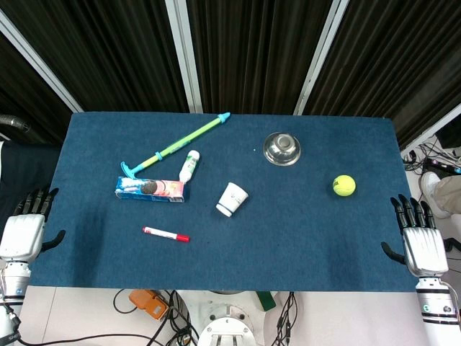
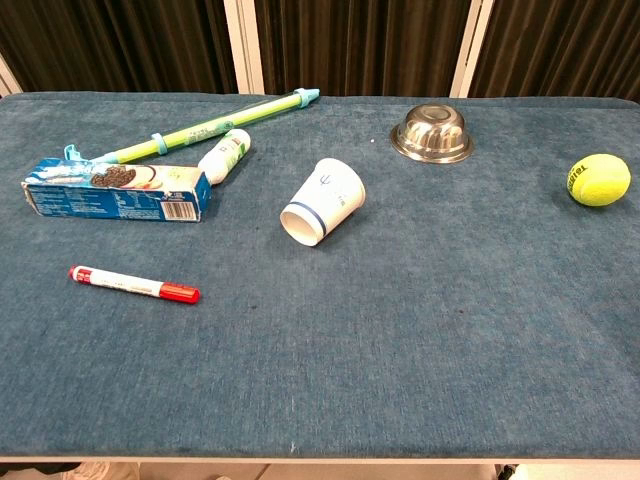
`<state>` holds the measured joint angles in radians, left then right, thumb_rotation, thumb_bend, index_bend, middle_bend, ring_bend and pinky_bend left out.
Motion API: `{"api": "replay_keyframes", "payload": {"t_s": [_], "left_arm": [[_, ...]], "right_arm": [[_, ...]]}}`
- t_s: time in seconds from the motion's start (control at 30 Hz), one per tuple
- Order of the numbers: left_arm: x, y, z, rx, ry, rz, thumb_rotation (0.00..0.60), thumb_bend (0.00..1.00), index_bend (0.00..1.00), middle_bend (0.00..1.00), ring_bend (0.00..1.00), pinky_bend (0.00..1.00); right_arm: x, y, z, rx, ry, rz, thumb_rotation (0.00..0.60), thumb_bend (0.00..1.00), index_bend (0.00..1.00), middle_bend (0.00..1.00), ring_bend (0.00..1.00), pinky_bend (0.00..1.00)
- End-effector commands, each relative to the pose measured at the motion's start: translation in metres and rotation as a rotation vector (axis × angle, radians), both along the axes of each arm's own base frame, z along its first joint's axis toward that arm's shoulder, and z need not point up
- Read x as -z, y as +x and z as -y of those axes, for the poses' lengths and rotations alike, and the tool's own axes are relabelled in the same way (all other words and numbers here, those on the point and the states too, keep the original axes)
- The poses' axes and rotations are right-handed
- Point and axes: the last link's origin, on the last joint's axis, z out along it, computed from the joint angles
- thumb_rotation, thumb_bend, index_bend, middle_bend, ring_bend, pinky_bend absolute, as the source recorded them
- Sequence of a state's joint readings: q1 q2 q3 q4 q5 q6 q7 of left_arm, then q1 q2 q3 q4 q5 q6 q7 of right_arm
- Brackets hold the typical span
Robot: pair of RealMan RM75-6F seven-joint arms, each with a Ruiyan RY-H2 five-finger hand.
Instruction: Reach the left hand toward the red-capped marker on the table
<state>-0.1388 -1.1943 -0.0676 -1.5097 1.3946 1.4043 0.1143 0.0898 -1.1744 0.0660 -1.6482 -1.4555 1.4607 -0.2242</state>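
The red-capped marker [image 1: 166, 234] [image 2: 134, 284] lies flat on the blue table cloth, white barrel with its red cap pointing right, in the front left part of the table. My left hand [image 1: 25, 229] hangs at the table's left edge, well left of the marker, fingers spread and holding nothing. At the right edge my right hand [image 1: 419, 240] is likewise open and empty. Neither hand shows in the chest view.
A blue cookie box [image 1: 150, 189] lies just behind the marker, with a green-and-blue stick [image 1: 176, 147] and a small white bottle [image 1: 189, 166] further back. A tipped paper cup [image 1: 231, 199], an upturned metal bowl [image 1: 282, 148] and a tennis ball [image 1: 343, 185] lie to the right.
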Motion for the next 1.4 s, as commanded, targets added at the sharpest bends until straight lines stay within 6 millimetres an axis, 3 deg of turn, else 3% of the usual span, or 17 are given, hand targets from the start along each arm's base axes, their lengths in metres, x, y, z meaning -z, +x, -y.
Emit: {"api": "replay_keyframes", "payload": {"t_s": [0.03,0.4,0.63,0.77,0.93,1.17,1.4], "left_arm": [[0.000,0.000,0.000,-0.001,-0.001,-0.001,0.600,0.23,0.00,0.00,0.00,0.15],[0.001,0.002,0.002,0.003,-0.005,-0.007,0.600,0.23,0.00,0.00,0.00,0.15],[0.012,0.005,0.006,-0.009,-0.043,0.006,0.600,0.23,0.00,0.00,0.00,0.15],[0.029,0.026,0.018,0.017,-0.165,0.133,0.600,0.23,0.00,0.00,0.00,0.15],[0.049,0.054,0.024,0.084,-0.290,0.165,0.600,0.23,0.00,0.00,0.00,0.15],[0.084,0.093,0.012,0.189,-0.376,0.175,0.600,0.23,0.02,0.00,0.00,0.15],[0.113,0.106,-0.006,0.217,-0.425,0.181,0.600,0.24,0.12,0.00,0.00,0.15]], "right_arm": [[0.000,0.000,0.000,0.000,0.001,0.000,0.600,0.33,0.06,0.08,0.06,0.04],[0.000,0.000,-0.001,0.007,0.004,0.008,0.600,0.32,0.06,0.08,0.06,0.04],[-0.002,-0.001,-0.003,0.016,-0.007,0.031,0.600,0.32,0.06,0.08,0.06,0.04],[-0.005,-0.003,-0.003,0.028,-0.016,0.052,0.600,0.32,0.06,0.08,0.06,0.04],[-0.004,-0.002,-0.002,0.025,-0.008,0.051,0.600,0.32,0.06,0.08,0.06,0.04],[-0.004,-0.002,-0.002,0.026,-0.007,0.050,0.600,0.32,0.06,0.08,0.06,0.04],[-0.003,-0.002,-0.001,0.026,0.002,0.045,0.600,0.32,0.06,0.08,0.06,0.04]]}}
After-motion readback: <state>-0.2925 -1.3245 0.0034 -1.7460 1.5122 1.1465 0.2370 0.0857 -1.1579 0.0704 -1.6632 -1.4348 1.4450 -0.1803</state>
